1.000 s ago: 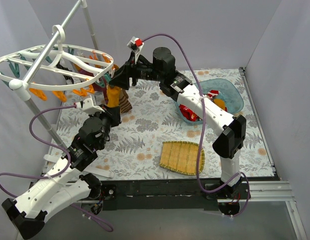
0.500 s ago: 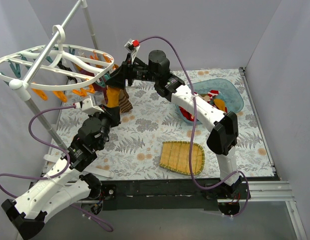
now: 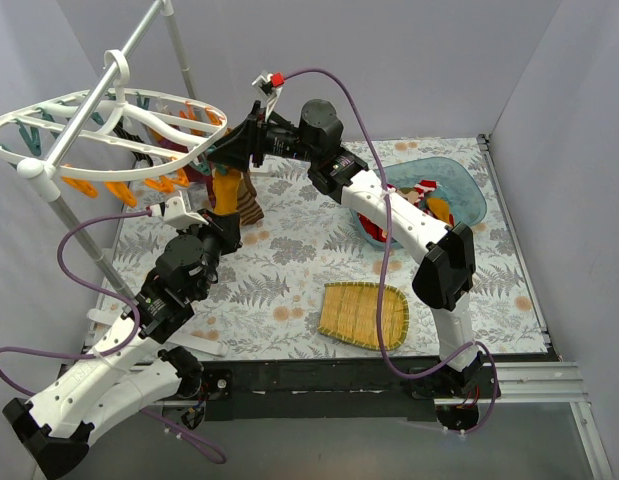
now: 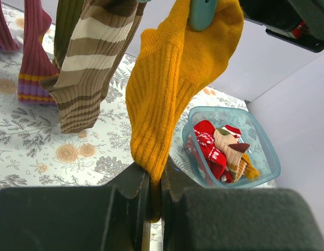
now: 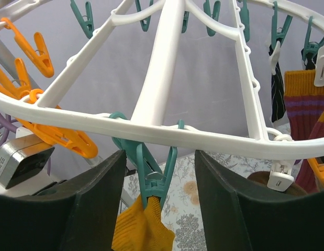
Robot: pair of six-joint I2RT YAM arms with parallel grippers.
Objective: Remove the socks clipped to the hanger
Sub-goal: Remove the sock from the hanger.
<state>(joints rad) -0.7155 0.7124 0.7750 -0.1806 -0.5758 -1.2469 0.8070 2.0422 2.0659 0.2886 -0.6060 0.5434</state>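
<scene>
The white oval hanger (image 3: 109, 130) hangs at the upper left, its rim (image 5: 151, 130) crossing the right wrist view. A mustard-orange sock (image 4: 167, 94) dangles from a teal clip (image 5: 154, 172) on that rim. My left gripper (image 4: 155, 183) is shut on the sock's lower end. My right gripper (image 5: 159, 157) is open under the rim, one finger on each side of the teal clip, not touching it. A brown-and-white striped sock (image 4: 83, 68) and a maroon sock (image 4: 33, 57) hang just behind the orange one. A purple-striped sock (image 5: 303, 99) hangs further along.
A blue bin (image 3: 471, 205) holding several loose socks sits at the right rear. A woven tray (image 3: 364, 315) lies near the front. The grey pole stand (image 3: 99, 265) rises at the left. Orange clips (image 5: 57, 138) and teal clips dangle round the rim.
My right gripper has barely moved at the hanger rim, and its jaws have narrowed a little around the teal clip. The left gripper still holds the sock in the same place.
</scene>
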